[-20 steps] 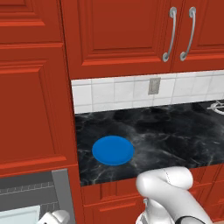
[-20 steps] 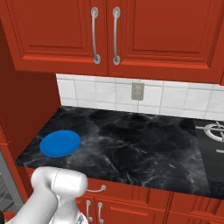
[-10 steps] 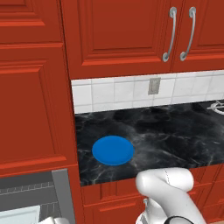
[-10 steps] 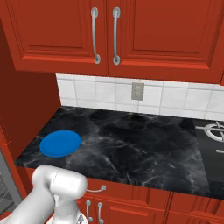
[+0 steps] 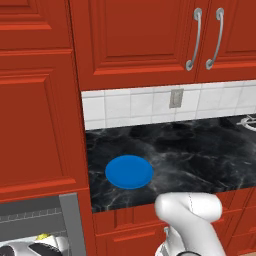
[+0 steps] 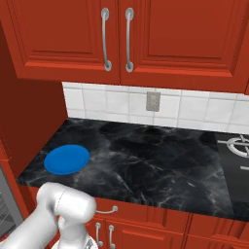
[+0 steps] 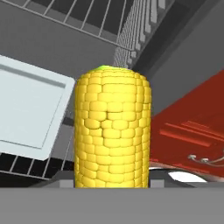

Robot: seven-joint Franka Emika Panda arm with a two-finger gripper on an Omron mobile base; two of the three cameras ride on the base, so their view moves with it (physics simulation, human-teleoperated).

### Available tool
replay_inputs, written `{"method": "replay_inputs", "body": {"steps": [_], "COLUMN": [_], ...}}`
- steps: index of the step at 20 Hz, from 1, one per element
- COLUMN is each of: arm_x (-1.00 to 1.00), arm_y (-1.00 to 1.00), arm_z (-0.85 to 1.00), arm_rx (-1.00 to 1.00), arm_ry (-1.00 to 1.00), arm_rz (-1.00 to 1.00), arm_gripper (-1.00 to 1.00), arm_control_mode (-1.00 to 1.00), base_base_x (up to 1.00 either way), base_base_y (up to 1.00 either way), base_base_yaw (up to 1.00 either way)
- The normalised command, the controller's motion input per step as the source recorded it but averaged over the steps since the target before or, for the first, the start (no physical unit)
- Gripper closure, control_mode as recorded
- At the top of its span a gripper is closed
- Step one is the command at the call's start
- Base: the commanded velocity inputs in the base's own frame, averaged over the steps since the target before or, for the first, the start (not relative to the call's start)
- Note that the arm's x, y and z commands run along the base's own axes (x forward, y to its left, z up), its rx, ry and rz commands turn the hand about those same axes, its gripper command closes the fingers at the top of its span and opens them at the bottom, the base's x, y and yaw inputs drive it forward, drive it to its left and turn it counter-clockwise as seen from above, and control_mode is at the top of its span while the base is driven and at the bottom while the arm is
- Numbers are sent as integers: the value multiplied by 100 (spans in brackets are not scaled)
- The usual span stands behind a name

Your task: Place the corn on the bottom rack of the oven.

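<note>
My gripper (image 7: 112, 180) is shut on the corn (image 7: 112, 129), a yellow cob that stands upright between the jaws and hides the fingertips. Behind it lies the oven's dark interior (image 7: 65, 48). A pale bluish-white panel (image 7: 30, 111) lies on the bottom rack (image 7: 22, 169), left of the corn. The upper wire rack (image 7: 83, 19) runs across the top. In the left base view the gripper (image 5: 35, 247) sits low inside the oven (image 5: 70, 220), with a bit of the corn (image 5: 43, 237) showing yellow.
A round blue plate (image 5: 129, 171) (image 6: 66, 158) lies on the black marble counter (image 5: 200, 150) right of the oven. Red cabinets (image 5: 40, 110) surround the oven, and a red cabinet front (image 7: 188, 127) shows beside the corn. A stove burner (image 6: 238, 146) sits far right.
The hand with the corn has shifted leftward into the oven opening. The plate and the counter have not moved.
</note>
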Motion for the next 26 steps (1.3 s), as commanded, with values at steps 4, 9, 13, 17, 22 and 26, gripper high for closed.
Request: {"method": "replay_inputs", "body": {"steps": [4,9,13,17,22,26], "arm_x": [18,8,12,14,23,34], "arm_y": [71,71,58,54,11,16], "arm_z": [-37,-38,-27,-38,-23,-19], "arm_rx": [14,16,17,20,4,-1], "arm_ry": [0,0,0,0,1,0], "arm_rz": [0,4,2,2,0,-5], "arm_gripper": [100,100,100,100,100,100], "arm_control_mode": [-100,-100,-100,-100,-100,-100], "base_base_x": [0,0,0,0,0,0], "base_base_y": [0,0,0,0,0,0], "base_base_yaw": [0,0,0,0,0,0]}}
